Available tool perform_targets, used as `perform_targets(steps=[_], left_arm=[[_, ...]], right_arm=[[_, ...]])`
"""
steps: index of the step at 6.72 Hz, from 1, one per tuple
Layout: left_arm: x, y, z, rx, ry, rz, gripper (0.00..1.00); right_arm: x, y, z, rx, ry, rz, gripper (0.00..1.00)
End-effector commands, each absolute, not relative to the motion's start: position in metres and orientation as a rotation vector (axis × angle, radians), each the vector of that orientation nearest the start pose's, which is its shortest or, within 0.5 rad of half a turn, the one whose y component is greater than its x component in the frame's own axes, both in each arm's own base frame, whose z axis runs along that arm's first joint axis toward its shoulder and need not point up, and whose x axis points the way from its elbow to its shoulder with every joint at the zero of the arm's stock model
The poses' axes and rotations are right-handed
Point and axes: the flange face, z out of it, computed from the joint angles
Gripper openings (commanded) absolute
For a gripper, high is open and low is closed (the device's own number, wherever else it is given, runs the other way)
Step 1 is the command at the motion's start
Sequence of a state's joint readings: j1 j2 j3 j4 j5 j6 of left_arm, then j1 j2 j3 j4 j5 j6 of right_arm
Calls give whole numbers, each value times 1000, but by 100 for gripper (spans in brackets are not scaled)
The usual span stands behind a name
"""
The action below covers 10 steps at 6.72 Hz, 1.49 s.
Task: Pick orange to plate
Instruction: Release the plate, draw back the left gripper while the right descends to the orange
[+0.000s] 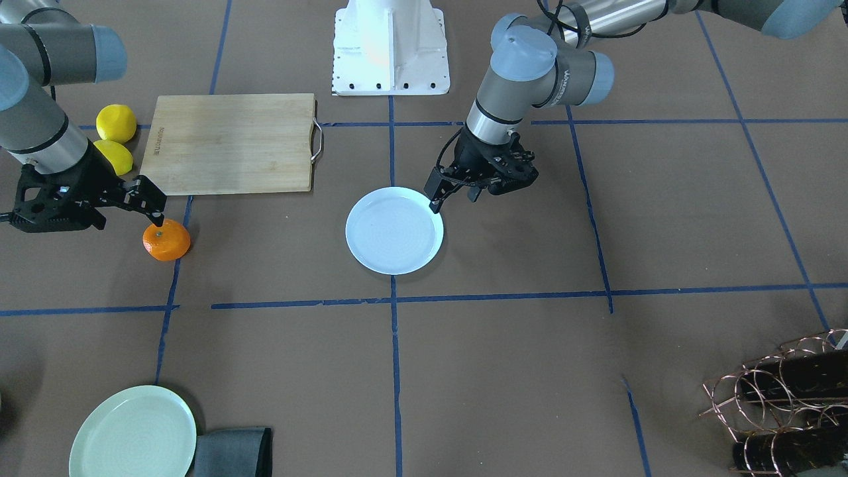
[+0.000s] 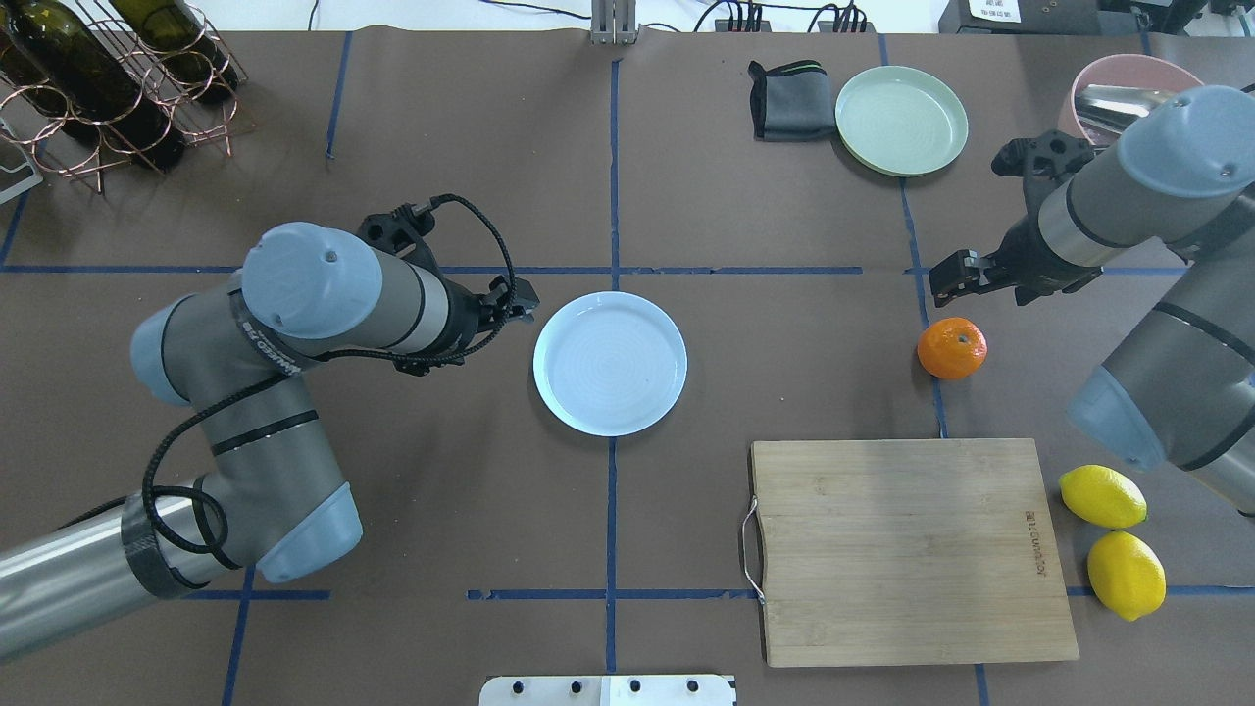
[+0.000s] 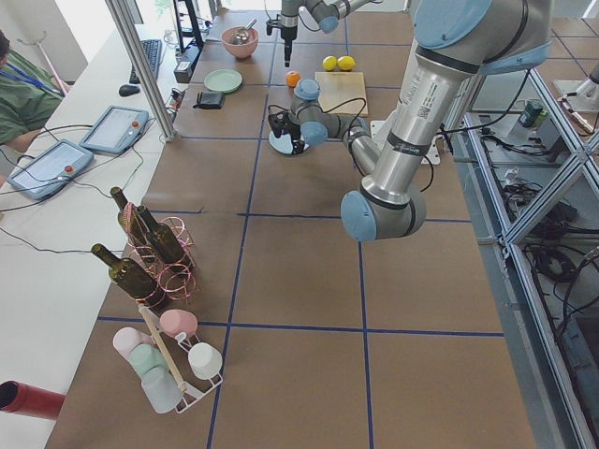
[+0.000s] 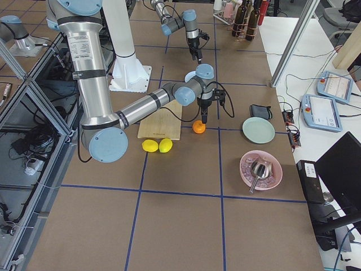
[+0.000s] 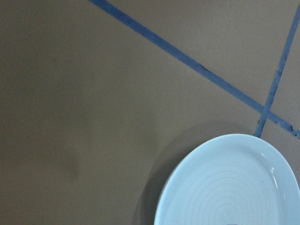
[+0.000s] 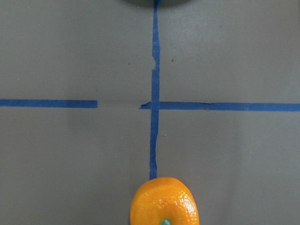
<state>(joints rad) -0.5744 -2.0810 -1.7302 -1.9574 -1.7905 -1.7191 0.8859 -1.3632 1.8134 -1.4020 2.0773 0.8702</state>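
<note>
The orange [image 1: 167, 240] [image 2: 952, 348] lies on the brown table on a blue tape line, by the robot's right side. My right gripper [image 1: 129, 218] [image 2: 985, 284] hovers just above and beside it. Its jaws look open and hold nothing. In the right wrist view the orange [image 6: 164, 201] shows at the bottom edge, with no fingers visible. The pale bluish-white plate [image 1: 394, 232] [image 2: 610, 363] sits bare at the table's centre. My left gripper [image 1: 456, 199] [image 2: 520, 299] hangs over the plate's rim, apparently open and holding nothing. The plate [image 5: 234, 187] fills the lower right of the left wrist view.
A wooden cutting board [image 2: 907, 549] lies near the robot, between the plate and two lemons [image 2: 1102, 495] [image 2: 1126, 574]. A mint-green plate [image 2: 901, 120], a grey cloth [image 2: 789, 100] and a pink bowl [image 2: 1108, 83] stand at the far right. A wine rack [image 2: 108, 78] occupies the far left.
</note>
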Motion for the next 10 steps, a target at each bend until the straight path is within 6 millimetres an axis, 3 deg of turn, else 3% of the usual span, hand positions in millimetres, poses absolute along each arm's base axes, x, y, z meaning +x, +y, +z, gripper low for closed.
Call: perform_targets(steps=[1, 3, 7, 10], left_arm=[[443, -456, 251, 97, 1102, -541, 100], [432, -463, 263, 106, 1084, -554, 100], [418, -475, 265, 115, 1079, -580, 100], [417, -475, 270, 113, 1070, -584, 100]], right_arm=[[-320, -501, 437, 64, -741, -1, 100], [-326, -499, 442, 57, -731, -12, 100], [-343, -491, 458, 25, -711, -32, 100], [-353, -485, 465, 9, -701, -47, 100]])
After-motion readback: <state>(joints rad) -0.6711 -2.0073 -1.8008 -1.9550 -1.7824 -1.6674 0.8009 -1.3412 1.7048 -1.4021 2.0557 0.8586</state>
